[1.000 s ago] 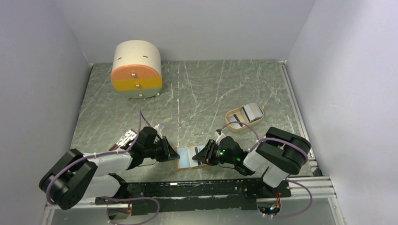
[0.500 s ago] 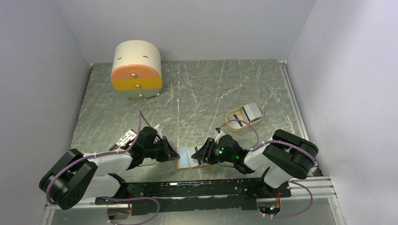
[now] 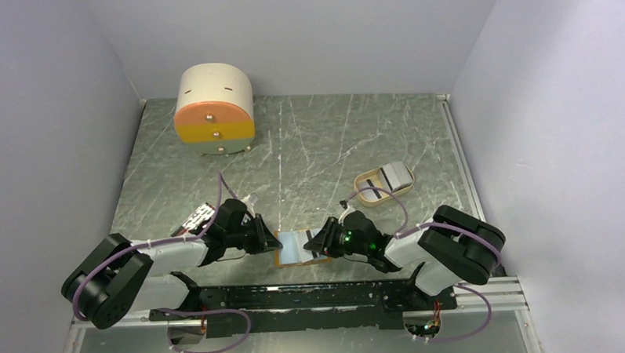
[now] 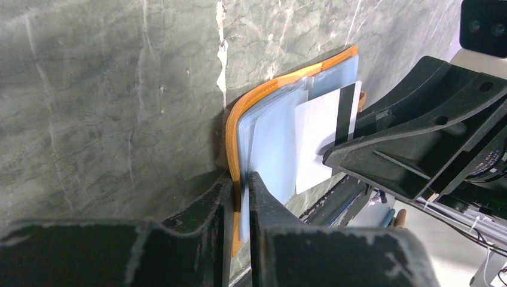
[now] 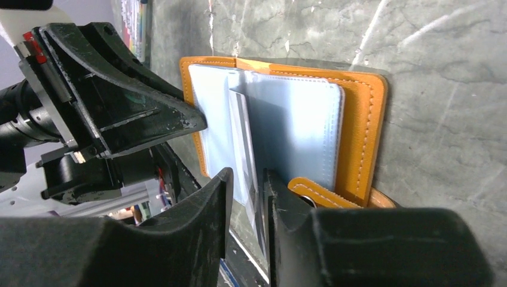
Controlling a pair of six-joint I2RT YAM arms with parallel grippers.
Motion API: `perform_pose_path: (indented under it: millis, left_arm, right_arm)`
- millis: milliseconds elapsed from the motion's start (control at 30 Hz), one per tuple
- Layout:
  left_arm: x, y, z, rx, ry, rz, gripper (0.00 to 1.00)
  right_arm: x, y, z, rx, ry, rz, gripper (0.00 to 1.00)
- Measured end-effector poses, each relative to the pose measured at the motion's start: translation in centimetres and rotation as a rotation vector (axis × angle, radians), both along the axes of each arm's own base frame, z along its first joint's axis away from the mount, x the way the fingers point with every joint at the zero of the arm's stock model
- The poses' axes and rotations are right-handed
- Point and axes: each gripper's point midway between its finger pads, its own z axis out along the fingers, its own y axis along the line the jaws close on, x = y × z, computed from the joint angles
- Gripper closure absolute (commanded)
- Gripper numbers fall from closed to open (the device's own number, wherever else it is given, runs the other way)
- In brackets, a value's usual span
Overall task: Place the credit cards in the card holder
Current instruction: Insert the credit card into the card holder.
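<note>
The left pincer (image 4: pixel 239 185) is clamping the rim of the orange-tan leather-like folding card holder (image 5: pixel 362 137), apparently to stop it sliding. The right pincer (image 5: pixel 248 179) is gripping a thin white credit card with a dark stripe (image 4: pixel 320 137) edge-on, aiming it at a pale blue pocket. The holder is lying open at the worktop's (image 3: pixel 316 145) near edge. More pale cards (image 3: pixel 396 175) are waiting in a tan oval tray (image 3: pixel 359 183) towards the right edge.

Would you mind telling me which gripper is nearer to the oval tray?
Right. The right gripper, holding a card at the card holder, is just near-left of the tray; the left gripper clamps the holder's left edge, farther away.
</note>
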Motion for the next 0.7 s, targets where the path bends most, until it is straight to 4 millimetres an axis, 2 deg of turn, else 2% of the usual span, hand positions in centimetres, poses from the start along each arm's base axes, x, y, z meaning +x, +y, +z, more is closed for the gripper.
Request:
perform_pose_path:
  millis: [200,267,467,700]
  left_arm:
    - [-0.01,-0.01,-0.01,0.000,0.001,-0.001,0.83]
    - [-0.01,-0.02,-0.01,-0.001,0.000,-0.001,0.87]
    - [-0.06,-0.36,-0.05,-0.019,0.004,-0.003,0.90]
    - [-0.21,-0.64,0.05,-0.030,0.008,-0.010,0.83]
  right_arm:
    - [-0.06,-0.11,-0.50,0.000,0.011,-0.007,0.94]
    - [-0.04,0.11,-0.46,0.022,0.014,-0.008,0.99]
    - [0.12,0.76,-0.25,0.096,0.017,-0.017,1.00]
    - [0.24,0.23,-0.10,0.099,0.001,-0.040,1.00]
